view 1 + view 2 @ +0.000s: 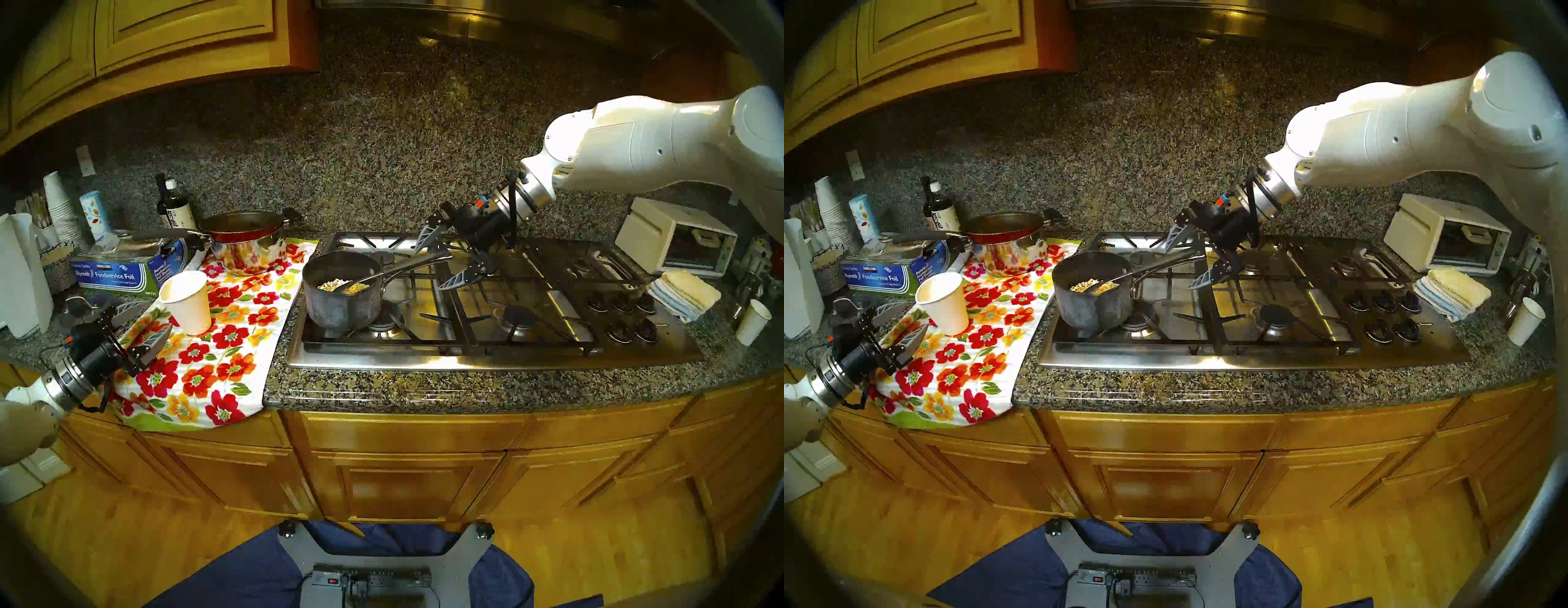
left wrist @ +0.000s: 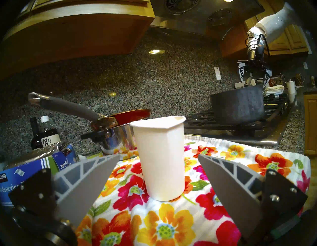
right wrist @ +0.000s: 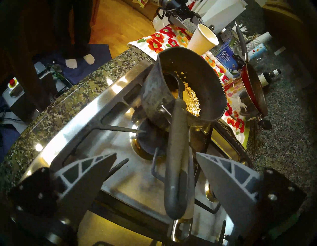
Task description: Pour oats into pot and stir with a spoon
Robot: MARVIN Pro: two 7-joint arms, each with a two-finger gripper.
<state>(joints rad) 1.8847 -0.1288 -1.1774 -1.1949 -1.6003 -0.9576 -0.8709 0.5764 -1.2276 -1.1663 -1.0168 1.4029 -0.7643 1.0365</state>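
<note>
1. Sitting on the near-left burner grate of the steel cooktop [image 1: 488, 352], the pot [image 1: 339, 305] is a small dark grey saucepan with a mottled, scuffed wall, a pour lip and a long silver handle running right and far.
2. The oats [image 1: 333, 284] lie as a small pale, grainy heap on the pot's floor.
3. The spoon [image 1: 356, 288] rests in the pot, its shiny oval bowl among the flakes and its slim dark handle leaning over the rim, just above the pot's handle.
4. The right gripper [image 1: 439, 259] hangs over the handle ends with its jaws spread wide, one ribbed grey finger on each side, gripping nothing; in the right wrist view the spoon handle [image 3: 176, 154] lies between the fingers without touching either.
5. The left gripper [image 1: 142, 325] hovers at the near-left tabletop edge, jaws wide and empty, facing a white paper cup [image 1: 189, 303].
6. The cup stands upright on a floral cloth [image 1: 220, 365] of red, orange and yellow blooms draped over the speckled granite tabletop [image 1: 382, 390].
7. Farther back, a red pan [image 1: 242, 225] sits on top of a shiny steel pot [image 1: 248, 252], beside a blue foil box [image 1: 123, 274] and a dark bottle [image 1: 172, 206].
8. At far right stand a white toaster oven [image 1: 674, 242], folded cloths [image 1: 683, 295] and a second paper cup [image 1: 753, 320].
</note>
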